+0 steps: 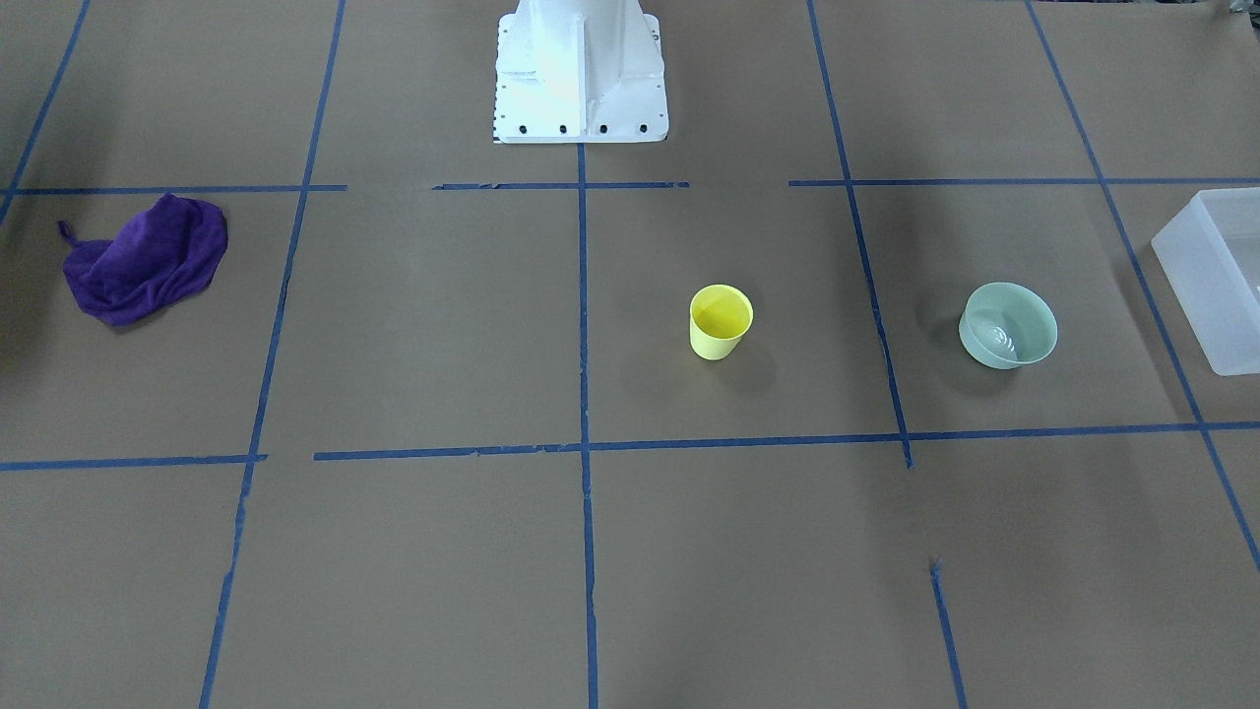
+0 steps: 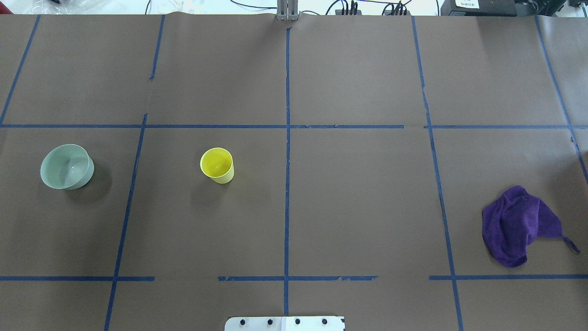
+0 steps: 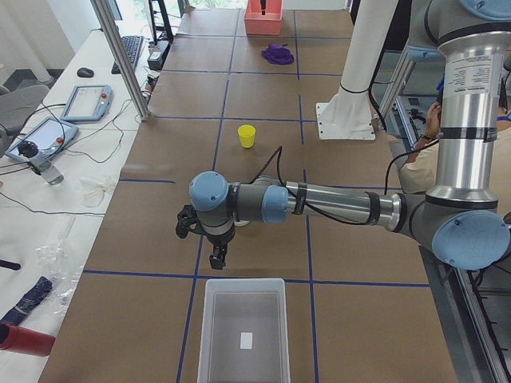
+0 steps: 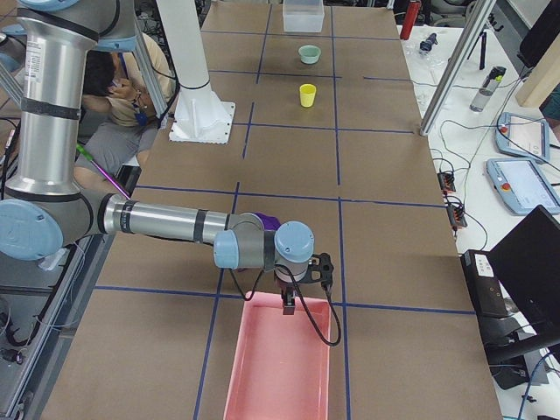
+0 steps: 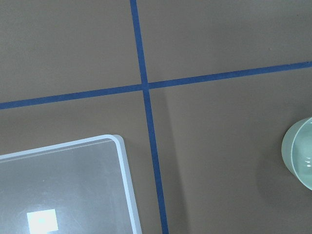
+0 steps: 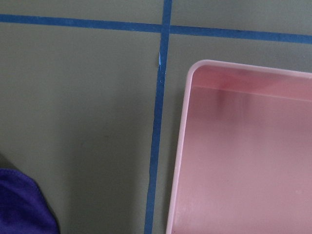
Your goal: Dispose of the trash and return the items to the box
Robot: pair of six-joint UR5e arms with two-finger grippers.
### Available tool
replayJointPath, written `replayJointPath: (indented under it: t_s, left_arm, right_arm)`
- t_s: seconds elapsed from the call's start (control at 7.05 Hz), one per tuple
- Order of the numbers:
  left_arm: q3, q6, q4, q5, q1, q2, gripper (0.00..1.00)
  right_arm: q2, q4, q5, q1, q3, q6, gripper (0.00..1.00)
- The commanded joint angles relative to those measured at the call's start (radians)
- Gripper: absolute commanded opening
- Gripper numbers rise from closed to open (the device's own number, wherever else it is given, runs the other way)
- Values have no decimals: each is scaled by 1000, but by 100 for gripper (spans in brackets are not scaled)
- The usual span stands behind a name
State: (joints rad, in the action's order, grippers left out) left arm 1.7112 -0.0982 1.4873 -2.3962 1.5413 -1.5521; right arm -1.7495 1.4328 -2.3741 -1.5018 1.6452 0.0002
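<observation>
The yellow cup (image 1: 721, 321) stands upright near the table's middle and also shows in the overhead view (image 2: 217, 165). The mint-green bowl (image 1: 1008, 325) stands upright between the cup and the box (image 1: 1216, 276), a frosted-white tub at the table's left end. My left gripper (image 3: 217, 257) hangs over the table just short of the box (image 3: 243, 335); I cannot tell whether it is open or shut. Its wrist view shows the box's corner (image 5: 124, 180) and the bowl's edge (image 5: 300, 153). My right gripper (image 4: 289, 302) hangs over the near rim of a pink tray; I cannot tell whether it is open or shut.
A purple cloth (image 2: 519, 225) lies crumpled toward the table's right end, beside the pink tray (image 6: 180, 146). The white robot pedestal (image 1: 581, 74) stands at the table's middle, on the robot's side. Blue tape lines grid the brown surface. Operators' desks with devices run along the far side.
</observation>
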Motion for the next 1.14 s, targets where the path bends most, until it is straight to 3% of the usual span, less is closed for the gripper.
replayJointPath:
  t_s: [0.0,0.14,0.99]
  left_arm:
    - [17,-2,8,44,-1,-63,100]
    - [56,1,-28,43,-1,-68,100]
    - [47,72,11,6,-1,-80,100]
  right_arm:
    - [1,0,-4,0,4,0,100]
    - [4,0,-5,0,10,1,100]
    - [41,-14,-5,0,21,1,100]
